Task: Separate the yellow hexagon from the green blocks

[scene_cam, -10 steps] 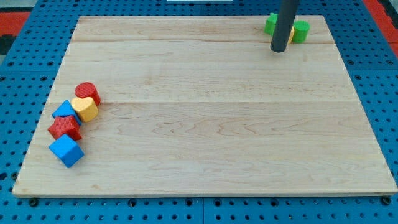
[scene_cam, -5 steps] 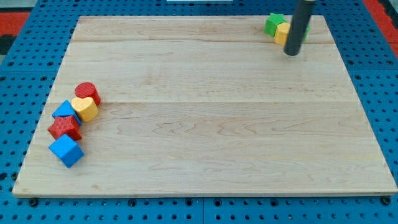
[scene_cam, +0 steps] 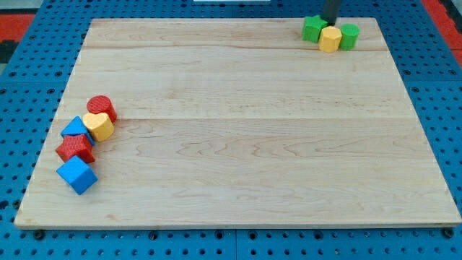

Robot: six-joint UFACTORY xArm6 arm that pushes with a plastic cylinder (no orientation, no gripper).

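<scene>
The yellow hexagon (scene_cam: 330, 39) sits near the board's top right corner, wedged between two green blocks. One green block (scene_cam: 313, 28) touches it on its upper left. A green cylinder (scene_cam: 349, 35) touches it on its right. My tip (scene_cam: 330, 22) is at the view's top edge, just above the yellow hexagon, in the gap between the two green blocks. Only a short stub of the rod shows.
A cluster lies at the board's left edge: a red cylinder (scene_cam: 101, 107), a yellow block (scene_cam: 99, 126), a blue block (scene_cam: 75, 130), a red block (scene_cam: 75, 149) and a blue cube (scene_cam: 77, 175). The wooden board (scene_cam: 238, 130) rests on a blue pegboard.
My tip has moved from below the green and yellow group, round its right side, up to the top edge behind it. The yellow hexagon now shows fully.
</scene>
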